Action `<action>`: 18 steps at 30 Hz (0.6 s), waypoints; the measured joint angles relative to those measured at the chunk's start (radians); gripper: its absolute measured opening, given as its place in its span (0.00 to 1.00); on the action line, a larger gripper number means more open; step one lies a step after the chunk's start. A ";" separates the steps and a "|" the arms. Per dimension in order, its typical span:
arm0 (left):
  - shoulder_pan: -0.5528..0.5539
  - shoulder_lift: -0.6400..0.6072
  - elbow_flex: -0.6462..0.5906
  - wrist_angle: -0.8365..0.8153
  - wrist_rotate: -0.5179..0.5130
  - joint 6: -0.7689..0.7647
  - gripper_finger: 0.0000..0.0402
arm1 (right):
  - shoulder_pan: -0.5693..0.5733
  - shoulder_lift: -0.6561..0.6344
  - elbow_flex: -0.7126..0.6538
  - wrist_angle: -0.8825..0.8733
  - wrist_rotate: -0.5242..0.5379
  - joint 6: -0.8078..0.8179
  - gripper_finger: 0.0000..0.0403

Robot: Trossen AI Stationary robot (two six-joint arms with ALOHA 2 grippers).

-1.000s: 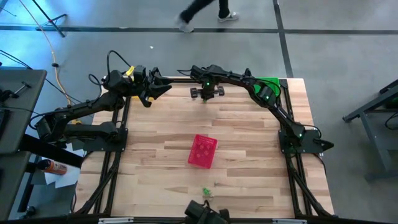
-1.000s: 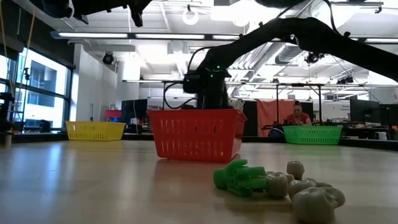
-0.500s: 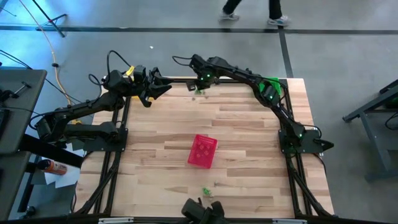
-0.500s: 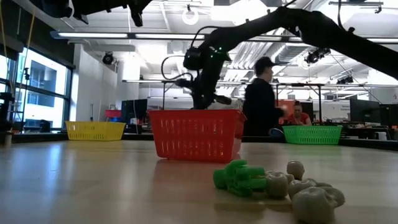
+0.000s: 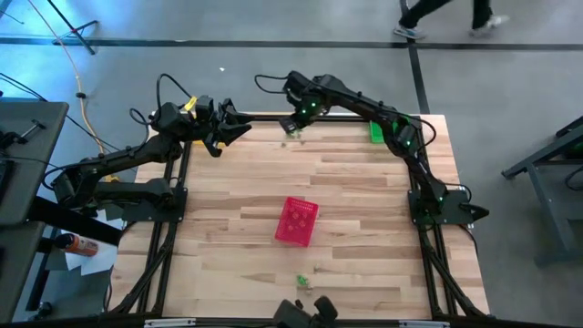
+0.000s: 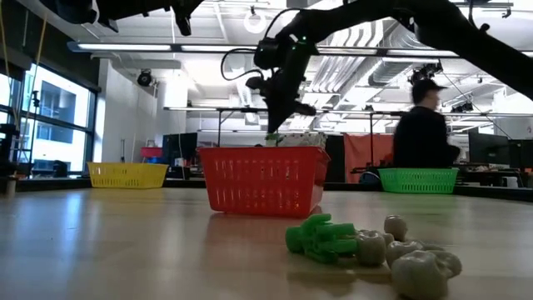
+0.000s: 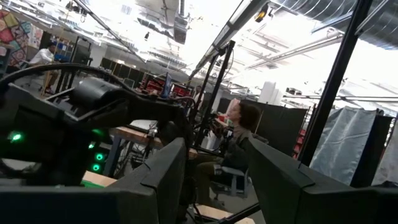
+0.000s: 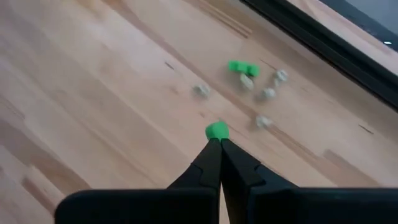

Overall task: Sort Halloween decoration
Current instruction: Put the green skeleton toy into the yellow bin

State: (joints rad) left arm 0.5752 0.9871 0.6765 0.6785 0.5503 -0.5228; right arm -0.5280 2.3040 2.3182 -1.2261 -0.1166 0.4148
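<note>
My right gripper [image 5: 296, 123] hangs over the table's far edge, pointing steeply down, shut on a tiny green trinket [image 8: 216, 129]. On the wood below it lie another green trinket [image 8: 242, 67] and several pale bits [image 8: 267, 93]. In the low view this gripper [image 6: 277, 125] shows above the red basket [image 6: 262, 179], which stands mid-table [image 5: 297, 221]. A green trinket [image 6: 321, 237] and pale ones [image 6: 400, 250] lie by the near edge. My left gripper [image 5: 239, 130] waits open at the far left corner, raised, with nothing between its fingers [image 7: 161, 180]. My right gripper pinches the tiny green trinket [image 8: 216, 129] at the very ends of its two fingers, which come at it from above, pointing steeply down. The trinket sticks out past the fingertips, lifted clear of the table.
A yellow basket [image 6: 127, 174] and a green basket [image 6: 418, 180] stand at the table's far side; the green one [image 5: 376, 132] is partly under my right arm. A person [image 6: 423, 133] walks past beyond the table.
My right gripper has risen from the table at the far edge, rolling about its own line, and has carried the green trinket up clear of the wood. A person has walked across behind the table.
</note>
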 joint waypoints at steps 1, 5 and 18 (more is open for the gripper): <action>0.000 0.000 0.000 0.000 0.000 0.000 0.40 | 0.003 -0.005 -0.001 -0.015 0.003 -0.016 0.00; 0.000 -0.005 0.000 0.000 0.000 0.000 0.40 | 0.015 -0.048 -0.058 -0.024 0.011 -0.056 0.00; 0.000 -0.006 0.001 0.000 -0.002 0.002 0.40 | 0.029 -0.626 -0.912 0.586 -0.101 0.112 0.00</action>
State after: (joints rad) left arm 0.5753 0.9810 0.6773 0.6781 0.5488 -0.5203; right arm -0.4989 1.6775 1.4058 -0.6398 -0.2177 0.5272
